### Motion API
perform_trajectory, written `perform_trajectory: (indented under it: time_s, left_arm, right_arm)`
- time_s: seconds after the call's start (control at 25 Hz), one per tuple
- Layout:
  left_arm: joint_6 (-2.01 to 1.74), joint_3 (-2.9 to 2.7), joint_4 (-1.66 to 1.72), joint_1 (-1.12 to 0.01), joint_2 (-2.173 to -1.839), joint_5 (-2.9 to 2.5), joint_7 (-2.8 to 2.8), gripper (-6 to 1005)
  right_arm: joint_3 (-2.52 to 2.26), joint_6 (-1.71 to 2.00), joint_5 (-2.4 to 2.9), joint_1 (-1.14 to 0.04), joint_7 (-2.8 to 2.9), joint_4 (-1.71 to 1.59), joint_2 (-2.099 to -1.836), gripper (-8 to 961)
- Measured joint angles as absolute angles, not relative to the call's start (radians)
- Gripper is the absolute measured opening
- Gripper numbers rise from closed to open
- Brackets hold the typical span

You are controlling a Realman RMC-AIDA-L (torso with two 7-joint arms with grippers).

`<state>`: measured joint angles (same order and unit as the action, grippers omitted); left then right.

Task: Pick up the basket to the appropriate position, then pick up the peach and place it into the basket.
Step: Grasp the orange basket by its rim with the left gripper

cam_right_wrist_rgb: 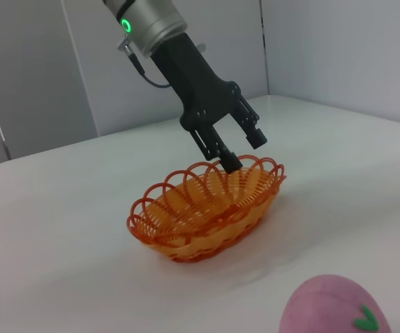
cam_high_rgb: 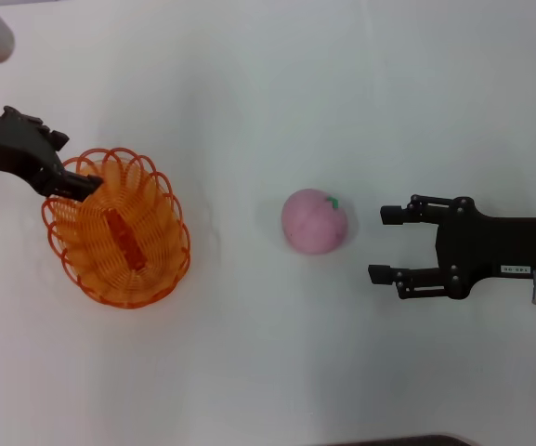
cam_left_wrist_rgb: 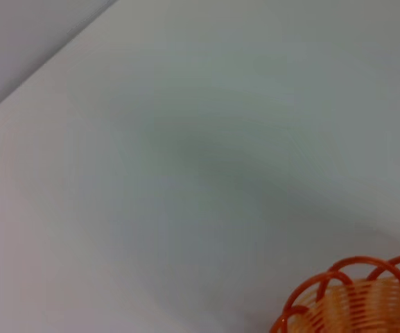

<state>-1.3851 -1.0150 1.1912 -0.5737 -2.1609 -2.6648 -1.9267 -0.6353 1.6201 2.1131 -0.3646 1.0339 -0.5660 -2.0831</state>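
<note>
Head view: white table (cam_high_rgb: 268,84). Left gripper (cam_high_rgb: 80,186) open at basket (cam_high_rgb: 119,228) rim at table's left. Peach (cam_high_rgb: 314,220) mid-table, loose. Right gripper (cam_high_rgb: 386,243) spread wide, empty, just beside peach.

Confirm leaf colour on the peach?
Green: a small leaf on top of the pink peach, clearest in the right wrist view.
</note>
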Motion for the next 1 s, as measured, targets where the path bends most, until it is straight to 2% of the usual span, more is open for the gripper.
perform_trajectory:
  time_s: [0.96,1.0]
  left_arm:
    - [-1.335,-1.140,1.127,-0.597,-2.163,-2.729,-1.929,761]
    - [-1.334,-1.142,1.127,-0.596,-2.163,-2.729,-1.928,729]
  right_arm:
    - [-0.635,1.619,2.107,-0.360,1.034,-0.555,-2.083,855]
    - [-0.635,1.619,2.107,-0.359,1.034,-0.555,-2.083,855]
